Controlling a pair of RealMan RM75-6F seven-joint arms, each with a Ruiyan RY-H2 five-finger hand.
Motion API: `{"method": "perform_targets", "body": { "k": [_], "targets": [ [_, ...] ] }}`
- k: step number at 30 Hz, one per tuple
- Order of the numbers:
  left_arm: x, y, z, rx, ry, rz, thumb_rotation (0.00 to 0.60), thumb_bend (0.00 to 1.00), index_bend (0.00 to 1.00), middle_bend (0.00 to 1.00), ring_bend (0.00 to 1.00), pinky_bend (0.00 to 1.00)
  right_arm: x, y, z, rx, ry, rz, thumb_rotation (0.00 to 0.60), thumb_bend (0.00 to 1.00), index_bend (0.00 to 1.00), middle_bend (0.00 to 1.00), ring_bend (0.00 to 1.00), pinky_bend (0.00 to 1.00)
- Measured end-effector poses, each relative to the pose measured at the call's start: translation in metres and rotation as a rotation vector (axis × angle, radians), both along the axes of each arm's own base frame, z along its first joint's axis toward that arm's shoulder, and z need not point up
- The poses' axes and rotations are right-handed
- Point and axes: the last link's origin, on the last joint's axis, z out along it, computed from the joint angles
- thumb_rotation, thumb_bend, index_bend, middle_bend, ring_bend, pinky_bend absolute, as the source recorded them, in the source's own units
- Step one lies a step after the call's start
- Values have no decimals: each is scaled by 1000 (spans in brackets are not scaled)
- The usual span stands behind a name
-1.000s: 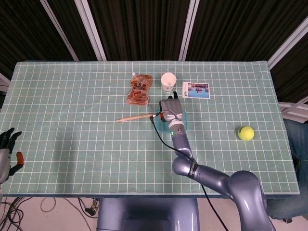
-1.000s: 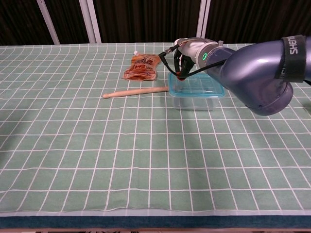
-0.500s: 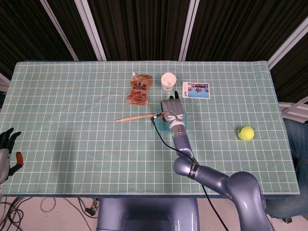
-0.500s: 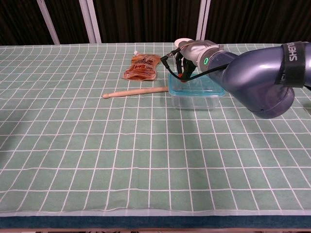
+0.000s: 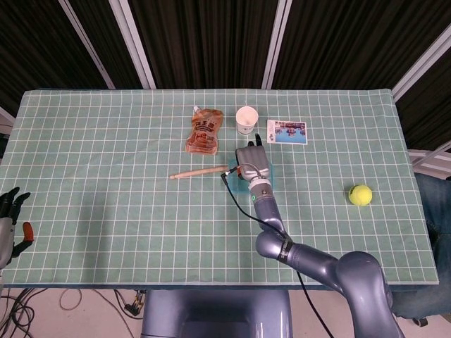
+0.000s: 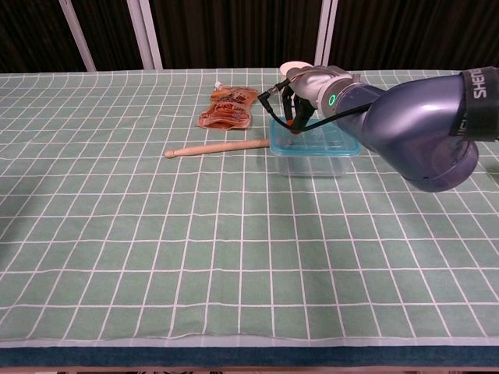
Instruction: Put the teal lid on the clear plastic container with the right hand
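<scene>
The clear plastic container (image 6: pixel 313 162) stands mid-table, right of the wooden stick. The teal lid (image 6: pixel 327 143) lies flat on top of it and shows as a teal patch (image 5: pixel 268 182) in the head view. My right hand (image 6: pixel 302 100) is over the lid's far left corner, with dark fingers bent down onto that edge and holding it. From the head view the right hand (image 5: pixel 251 160) covers most of the box. My left hand (image 5: pixel 10 220) hangs off the table's near left corner, fingers apart and holding nothing.
A wooden stick (image 5: pixel 199 172) lies just left of the container. Behind it are a brown snack pouch (image 5: pixel 204 131), a white paper cup (image 5: pixel 246 119) and a printed card (image 5: pixel 287 132). A tennis ball (image 5: pixel 360 194) sits far right.
My right hand and forearm have shifted slightly right and down over the lid. The lid and container have stayed in place, and the left hand has barely moved.
</scene>
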Motion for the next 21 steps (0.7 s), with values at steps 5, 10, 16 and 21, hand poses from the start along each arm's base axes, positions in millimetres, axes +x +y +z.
{"method": "perform_targets", "body": {
  "k": [5, 10, 16, 21],
  "targets": [
    [0, 0, 0, 1, 0, 0, 600, 657, 111, 0, 0, 0, -3, 1, -4, 7, 5, -5, 600, 483, 764, 584, 254, 0],
    [0, 0, 0, 1, 2, 0, 600, 657, 111, 0, 0, 0, -5, 1, -7, 11, 8, -10, 600, 483, 764, 584, 254, 0],
    [0, 0, 0, 0, 2, -1, 600, 657, 111, 0, 0, 0, -7, 3, -9, 15, 14, -8, 600, 483, 767, 584, 254, 0],
    [0, 0, 0, 0, 3, -2, 600, 657, 111, 0, 0, 0, -9, 6, -12, 24, 12, -8, 600, 483, 767, 584, 254, 0]
  ]
}}
